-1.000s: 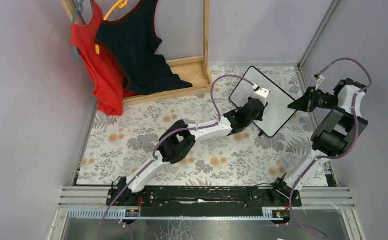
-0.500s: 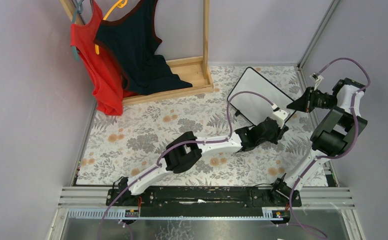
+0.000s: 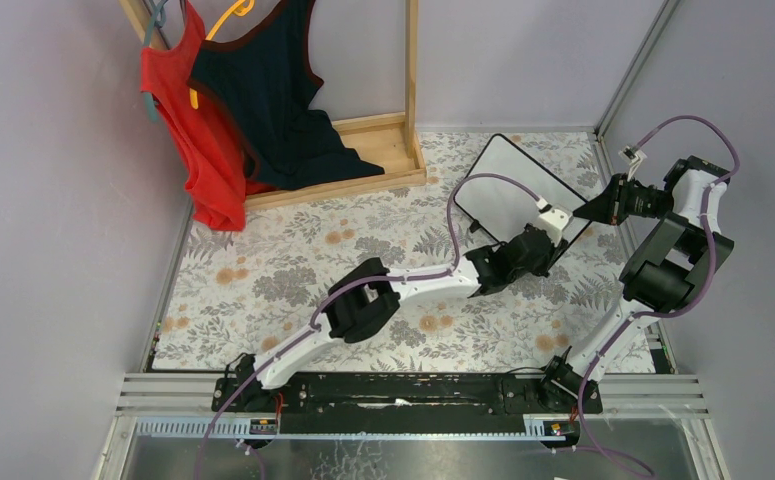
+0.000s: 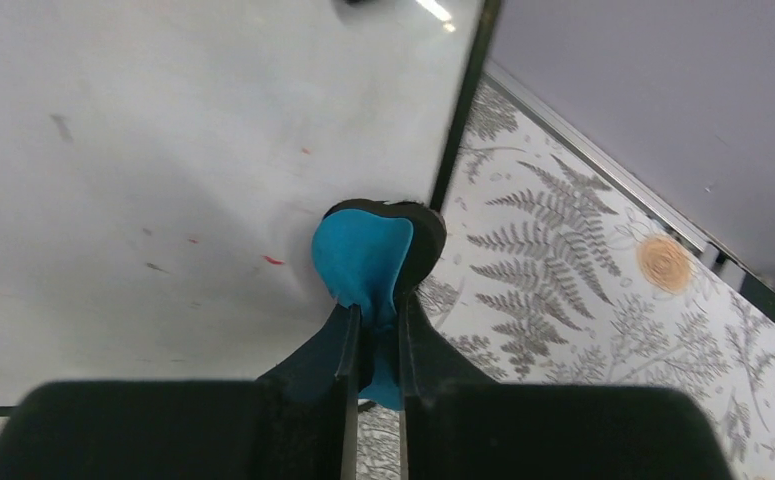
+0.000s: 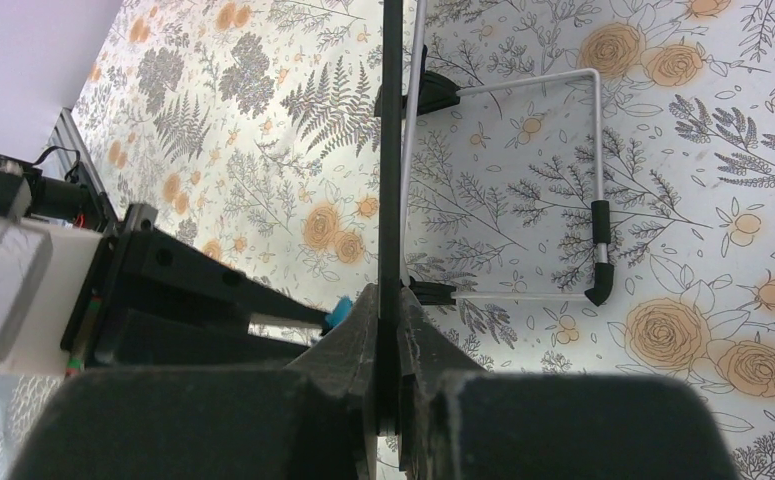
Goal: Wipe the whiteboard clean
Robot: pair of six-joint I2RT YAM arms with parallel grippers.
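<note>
The whiteboard stands tilted at the back right on the floral table; its white face with faint red and grey specks fills about the left half of the left wrist view. My left gripper is shut on a small blue eraser with a black pad, pressed against the board's face by its black frame edge. My right gripper is shut on the board's right edge, seen edge-on as a thin black frame in the right wrist view. The eraser's blue tip shows there too.
A wooden clothes rack with a red top and a dark top stands at the back left. The board's wire stand with black feet rests on the floral cloth. Purple walls close in on both sides.
My left gripper with the eraser swept from the board's middle down to its lower right edge, then came back up a little. The right gripper kept its hold.
</note>
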